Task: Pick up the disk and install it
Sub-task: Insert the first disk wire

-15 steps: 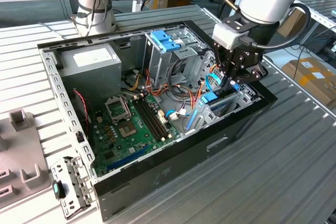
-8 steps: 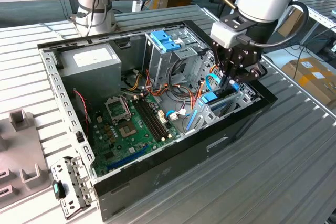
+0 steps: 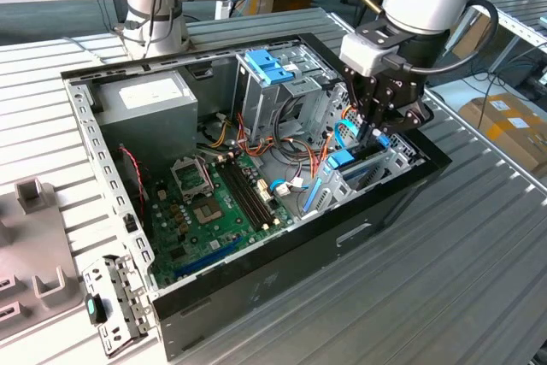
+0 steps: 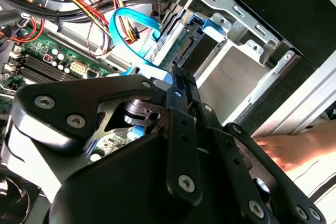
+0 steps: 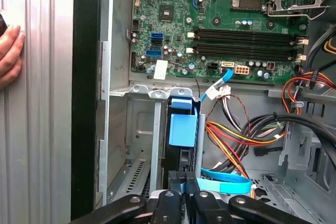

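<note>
Disk (image 5: 184, 129): stands on edge in the sheet-metal drive bay (image 5: 139, 129), its light-blue carrier rail facing the camera in the first wrist view (the grey body is mostly hidden behind that rail).
Gripper (image 5: 183, 183): directly above the bay at the exterior view's right end of the case, with the arm coming down from above.
Jaws: drawn narrow, pinching the disk's near edge, with a strip of blue rail showing between them.
Computer case (image 3: 299, 245): black, lying open on its side on the desk (image 3: 444, 288).
Motherboard (image 5: 220, 30): green, on the case floor just beside the bay, with its memory slots nearest the bay.
SATA cable (image 5: 226, 184): flat, light blue, looping beside the gripper and close to the disk.
Wires (image 5: 236, 135): red, yellow and black bundle next to the bay.
Power supply (image 3: 145, 104): grey box in the far corner of the case, well apart from the gripper.
Hand (image 5: 9, 56): a person's, resting on the desk slats just outside the case wall.
</note>
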Robot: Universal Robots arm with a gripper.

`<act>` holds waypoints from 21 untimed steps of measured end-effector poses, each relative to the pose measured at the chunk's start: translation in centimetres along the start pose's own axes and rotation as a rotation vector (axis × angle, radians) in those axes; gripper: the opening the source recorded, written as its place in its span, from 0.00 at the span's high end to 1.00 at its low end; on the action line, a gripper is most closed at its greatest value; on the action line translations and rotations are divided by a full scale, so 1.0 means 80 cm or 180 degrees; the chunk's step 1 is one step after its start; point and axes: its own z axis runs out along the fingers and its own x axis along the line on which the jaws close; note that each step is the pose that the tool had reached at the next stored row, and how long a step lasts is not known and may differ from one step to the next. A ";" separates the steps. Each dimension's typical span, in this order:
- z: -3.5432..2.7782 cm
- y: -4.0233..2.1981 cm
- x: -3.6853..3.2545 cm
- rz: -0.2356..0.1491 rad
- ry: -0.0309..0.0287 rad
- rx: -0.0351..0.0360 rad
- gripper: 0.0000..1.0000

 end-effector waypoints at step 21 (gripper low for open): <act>0.0030 -0.0014 -0.0044 0.0001 -0.0003 0.0000 0.84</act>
